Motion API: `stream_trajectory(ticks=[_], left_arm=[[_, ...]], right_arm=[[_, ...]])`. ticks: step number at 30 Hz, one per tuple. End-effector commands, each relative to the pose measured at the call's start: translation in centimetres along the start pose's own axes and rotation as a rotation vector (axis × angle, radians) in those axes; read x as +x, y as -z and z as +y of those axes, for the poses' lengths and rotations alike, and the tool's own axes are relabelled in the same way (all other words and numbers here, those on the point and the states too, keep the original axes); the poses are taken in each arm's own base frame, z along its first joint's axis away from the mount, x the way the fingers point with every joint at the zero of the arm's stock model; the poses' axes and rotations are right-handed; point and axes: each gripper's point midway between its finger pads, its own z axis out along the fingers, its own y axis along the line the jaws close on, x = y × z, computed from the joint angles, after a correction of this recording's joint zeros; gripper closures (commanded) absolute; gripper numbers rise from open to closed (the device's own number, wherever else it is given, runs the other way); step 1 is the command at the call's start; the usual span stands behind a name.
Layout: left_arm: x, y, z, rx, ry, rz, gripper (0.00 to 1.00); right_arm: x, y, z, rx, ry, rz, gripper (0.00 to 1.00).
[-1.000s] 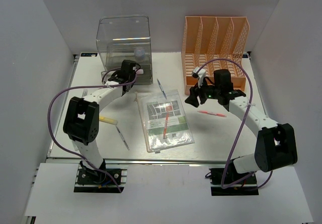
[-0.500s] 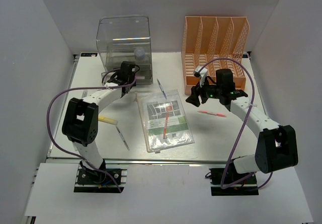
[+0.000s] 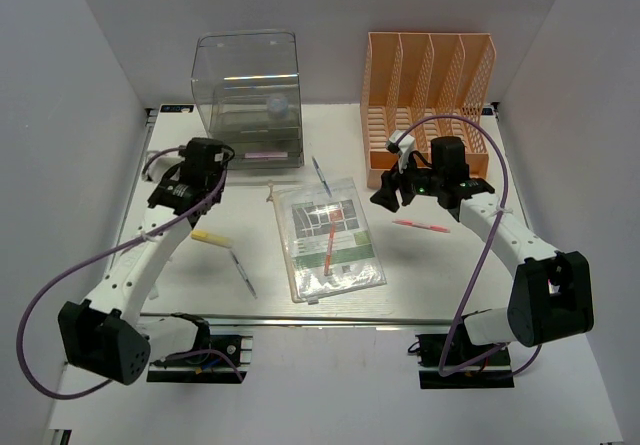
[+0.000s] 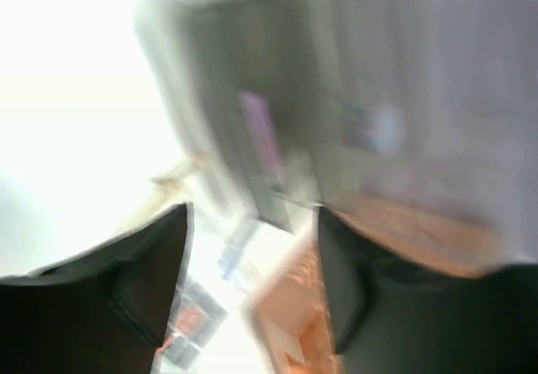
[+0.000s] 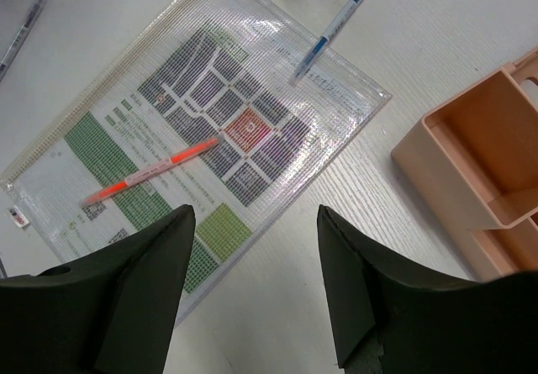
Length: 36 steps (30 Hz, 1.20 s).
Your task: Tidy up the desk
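Our right pincer point(image 5: 252, 231) hangs released and empty over the desk point(image 5: 437, 21). The orange pen point(image 5: 151, 174) lies to its left on the sleeve point(image 5: 277, 105), slanted; this arm is nearer. Our left pincer point(image 4: 252, 214) is released too.

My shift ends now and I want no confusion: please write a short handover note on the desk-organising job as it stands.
Left gripper: open, empty, near the clear plastic drawer box.
Right gripper: open, empty, beside the orange mesh file rack, facing the transparent zip pouch.
Loose on the white desk: the pouch with an orange pen on it, a blue pen, a red pen, a yellow stick, a slim pale pen.
Done: a pink item seems stored in the box.
Left: all loose things.
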Motion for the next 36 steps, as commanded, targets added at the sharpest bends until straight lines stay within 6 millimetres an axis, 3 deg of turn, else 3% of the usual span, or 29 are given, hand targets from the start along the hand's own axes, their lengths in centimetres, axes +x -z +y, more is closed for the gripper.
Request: stream_trajectory(ticks=[1, 3, 6, 11, 12, 13, 19, 24, 28, 36], left_arm=[[-3.4, 0.9, 11.1, -0.380, -0.174, -0.122, 0.24], [-3.9, 0.7, 12.5, -0.416, -0.174, -0.120, 0.17], [-2.8, -0.1, 14.3, -0.446, -0.161, -0.038, 0.10], [0.5, -2.3, 17.4, -0.573, -0.115, 0.120, 0.08], [0.5, -2.4, 17.9, -0.612, -0.120, 0.131, 0.09], [0.5, -2.7, 16.9, -0.612, -0.118, 0.136, 0.10], [0.4, -4.2, 17.7, -0.703, -0.167, 0.155, 0.12], [1.1, -5.1, 20.4, -0.764, -0.156, 0.189, 0.17], [1.4, -5.2, 21.3, -0.773, -0.173, 0.198, 0.19], [1.9, -6.9, 23.0, -0.802, -0.180, 0.211, 0.34]], right_arm=[[-2.3, 0.7, 0.1, 0.000, 0.045, -0.052, 0.34], [-2.4, 0.8, 0.1, 0.001, 0.042, -0.055, 0.34], [-2.6, 0.9, 0.1, 0.005, 0.045, -0.060, 0.34], [-2.5, 1.0, 0.0, 0.011, 0.046, -0.058, 0.34], [-2.6, 1.1, -0.1, 0.015, 0.050, -0.063, 0.34], [-2.6, 1.1, -0.1, 0.015, 0.050, -0.063, 0.34], [-2.6, 1.2, -0.1, 0.015, 0.052, -0.062, 0.34], [-2.7, 1.2, -0.1, 0.017, 0.053, -0.065, 0.34], [-2.5, 1.2, -0.3, 0.022, 0.050, -0.061, 0.34], [-2.4, 1.2, -0.4, 0.022, 0.047, -0.058, 0.34]])
